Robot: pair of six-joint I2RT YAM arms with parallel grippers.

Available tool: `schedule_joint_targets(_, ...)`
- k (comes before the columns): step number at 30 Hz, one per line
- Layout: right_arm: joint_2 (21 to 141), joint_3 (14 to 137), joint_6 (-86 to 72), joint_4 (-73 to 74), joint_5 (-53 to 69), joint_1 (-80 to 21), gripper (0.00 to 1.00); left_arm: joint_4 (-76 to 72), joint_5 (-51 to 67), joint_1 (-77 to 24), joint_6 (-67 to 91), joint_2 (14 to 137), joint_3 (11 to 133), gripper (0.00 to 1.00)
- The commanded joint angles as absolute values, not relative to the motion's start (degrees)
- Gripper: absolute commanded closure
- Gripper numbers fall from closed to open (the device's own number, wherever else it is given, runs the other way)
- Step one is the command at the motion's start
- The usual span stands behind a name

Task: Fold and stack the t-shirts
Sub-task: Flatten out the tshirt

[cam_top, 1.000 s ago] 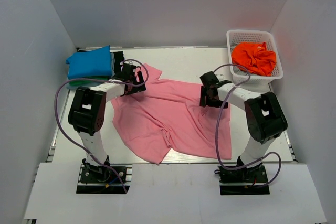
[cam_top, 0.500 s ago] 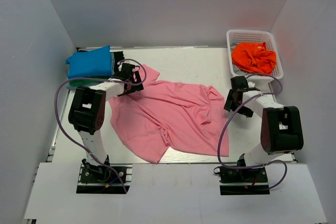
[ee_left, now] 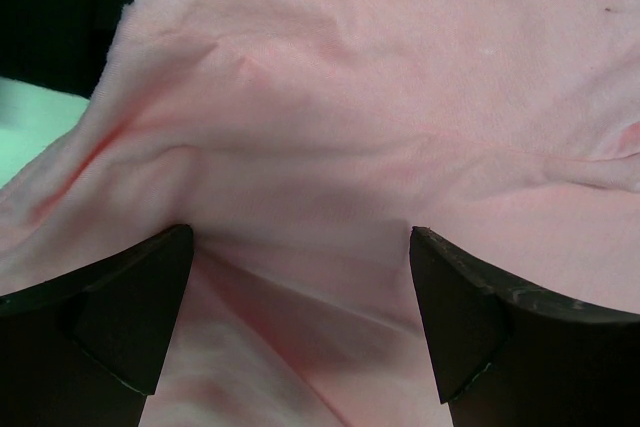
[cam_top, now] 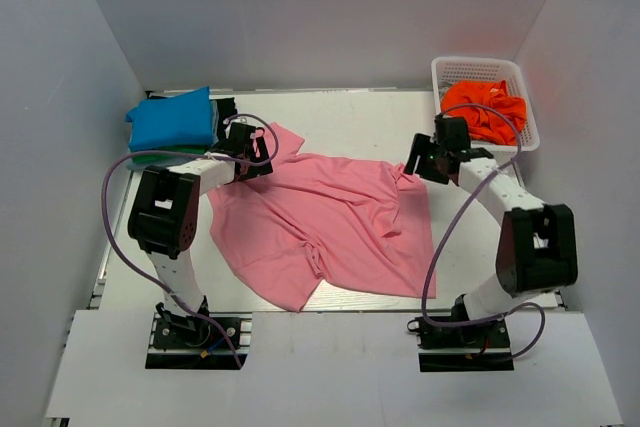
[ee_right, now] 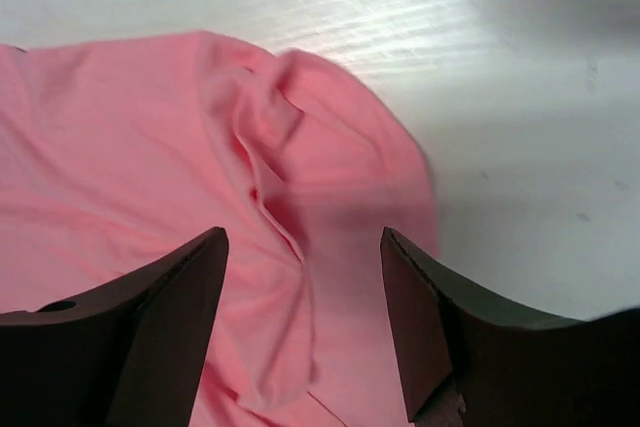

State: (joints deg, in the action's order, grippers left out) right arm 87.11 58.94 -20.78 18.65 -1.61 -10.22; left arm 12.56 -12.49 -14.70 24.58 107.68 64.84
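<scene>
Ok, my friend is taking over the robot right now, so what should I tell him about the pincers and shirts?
The left pincer is open, low over the pink t-shirt near its far left sleeve, gripping nothing.
The right pincer is open above that shirt's far right corner, gripping nothing.
The pink shirt lies spread and wrinkled mid-table. The blue t-shirt sits folded at far left on a green one. The orange t-shirt is crumpled in the white basket.
Done: blue and green stacked.
Left: fold and stack pink, then orange.

Wear white links (cam_top: 172, 272) between black joint housings (cam_top: 163, 212), trail looping lilac cables (cam_top: 106, 202), end in black wedge fingers (ee_left: 120, 317).
</scene>
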Motion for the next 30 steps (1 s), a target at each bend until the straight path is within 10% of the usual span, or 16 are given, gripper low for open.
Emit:
schedule_joint_targets(1,94.46,63.28,-23.55,15.91,2.02,-11.86,0.34,20.48,-8.88,-14.24,25.40,109.25,61.44,0.00)
schedule_joint_targets(11,105.73,70.05,-28.65,15.21,0.36,-13.62,0.50,19.95,-7.82,-14.24,24.87,109.78,61.44,0.00)
schedule_joint_targets(20,109.78,75.14,-28.92,13.45,-6.66,-13.19,1.00,19.95,-7.29,-14.24,24.87,109.78,61.44,0.00)
schedule_joint_targets(30,106.87,86.73,-23.29,30.21,-18.89,-13.10,1.00,19.95,-8.44,-13.71,24.87,109.78,61.44,0.00)
